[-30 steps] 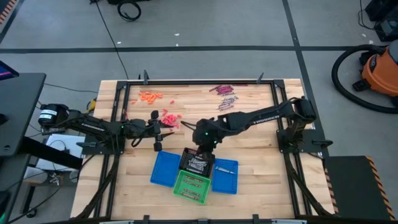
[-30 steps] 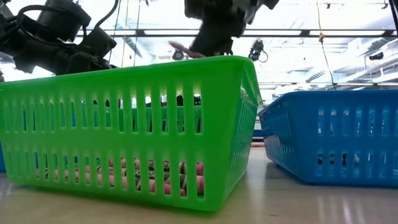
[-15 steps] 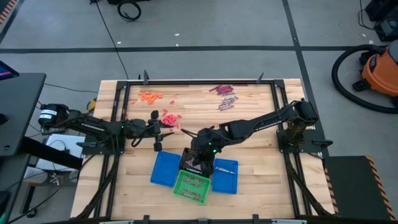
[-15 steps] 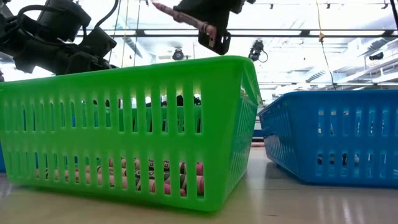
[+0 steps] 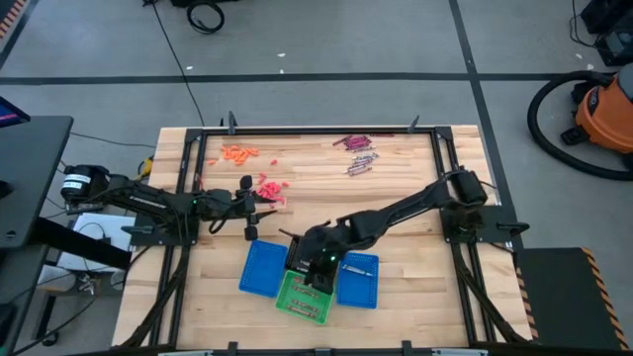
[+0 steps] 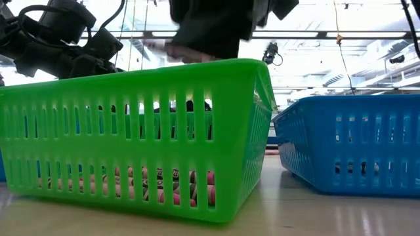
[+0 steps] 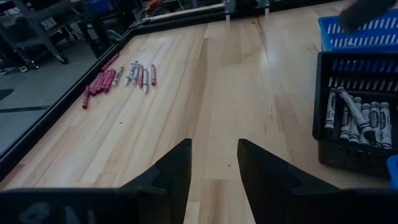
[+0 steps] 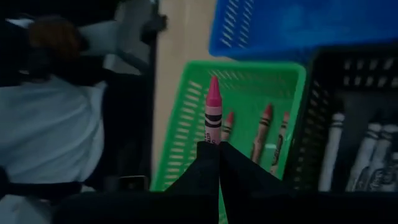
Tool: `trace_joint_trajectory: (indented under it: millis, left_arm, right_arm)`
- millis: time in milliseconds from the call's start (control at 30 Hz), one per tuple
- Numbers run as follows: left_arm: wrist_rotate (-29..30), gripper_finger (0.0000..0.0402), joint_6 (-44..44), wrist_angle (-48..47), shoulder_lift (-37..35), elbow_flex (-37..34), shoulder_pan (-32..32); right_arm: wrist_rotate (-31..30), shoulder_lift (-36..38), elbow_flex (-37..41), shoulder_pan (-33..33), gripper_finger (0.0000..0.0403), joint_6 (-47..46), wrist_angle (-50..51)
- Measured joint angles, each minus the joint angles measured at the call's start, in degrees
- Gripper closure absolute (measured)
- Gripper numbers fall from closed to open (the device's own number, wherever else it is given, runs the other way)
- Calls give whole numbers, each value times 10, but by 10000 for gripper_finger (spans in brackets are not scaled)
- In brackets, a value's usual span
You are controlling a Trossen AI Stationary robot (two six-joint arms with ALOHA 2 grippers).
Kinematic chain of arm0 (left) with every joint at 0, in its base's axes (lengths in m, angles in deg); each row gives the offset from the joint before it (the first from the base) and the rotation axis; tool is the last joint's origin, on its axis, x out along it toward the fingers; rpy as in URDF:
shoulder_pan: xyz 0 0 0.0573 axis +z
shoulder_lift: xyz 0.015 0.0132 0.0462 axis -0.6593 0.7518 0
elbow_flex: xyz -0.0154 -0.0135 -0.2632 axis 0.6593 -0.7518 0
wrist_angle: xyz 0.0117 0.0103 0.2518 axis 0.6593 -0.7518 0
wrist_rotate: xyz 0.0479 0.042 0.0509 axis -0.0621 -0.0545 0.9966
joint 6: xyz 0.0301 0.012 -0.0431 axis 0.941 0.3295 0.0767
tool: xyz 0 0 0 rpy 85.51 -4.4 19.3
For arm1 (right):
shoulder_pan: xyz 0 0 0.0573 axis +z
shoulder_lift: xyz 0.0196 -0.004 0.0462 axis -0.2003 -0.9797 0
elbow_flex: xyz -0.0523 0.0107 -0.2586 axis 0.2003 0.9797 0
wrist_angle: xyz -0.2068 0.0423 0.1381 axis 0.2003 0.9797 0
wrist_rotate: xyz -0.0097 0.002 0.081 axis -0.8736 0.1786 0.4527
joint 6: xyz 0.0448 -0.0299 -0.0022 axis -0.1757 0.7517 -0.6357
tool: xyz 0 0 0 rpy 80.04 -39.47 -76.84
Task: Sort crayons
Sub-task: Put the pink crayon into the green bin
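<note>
From above, the right gripper [image 5: 315, 265] hangs over the cluster of baskets near the table's front edge, at the border of the black basket [image 5: 300, 249] and the green basket [image 5: 303, 299], but the arm hides what it carries. Only the right wrist view shows that: its fingers are pinched together on a pink crayon [image 8: 212, 117], which points out over the green basket [image 8: 186, 134]; three reddish crayons [image 8: 264, 138] lie on that basket's floor, and the black basket [image 8: 367, 99] next to it holds pale grey ones. The low view adds a row of crayons [image 6: 157, 183] seen through the green basket's slots [image 6: 131, 131], too packed to count, with the blurred gripper [image 6: 197, 49] just above its rim. There are four baskets in all: two blue [image 5: 261, 268] [image 5: 358, 280], one black, one green. The left gripper [image 5: 265, 206] waits over the left side of the table beside a small reddish pile [image 5: 270, 186]; its wrist view shows the jaws standing apart with nothing between them, above bare wood [image 7: 205, 124]. That view also shows the maroon and grey crayons [image 7: 118, 77] lying side by side near the far edge, roughly a dozen, and grey crayons [image 7: 354, 118] in the black basket. An orange pile [image 5: 238, 152] lies at the far left; the count there cannot be told.
</note>
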Motion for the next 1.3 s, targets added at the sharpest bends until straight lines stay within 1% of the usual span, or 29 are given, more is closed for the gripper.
trace_joint_trajectory:
  millis: [300,633,767,1067,1300]
  left_arm:
    - [0,260,0,4,0,0,0]
    - [0,260,0,4,0,0,0]
    - [0,260,1,4,0,0,0]
    - [0,260,2,4,0,0,0]
    - [0,260,2,4,0,0,0]
  right_arm:
    - [-34,-36,0,26,391,-27,-3]
    - [-30,-49,0,26,386,-26,8]
    - [-30,-48,0,26,373,-25,2]
    - [-21,-48,0,24,325,-24,0]
    - [10,-36,0,16,319,-23,0]
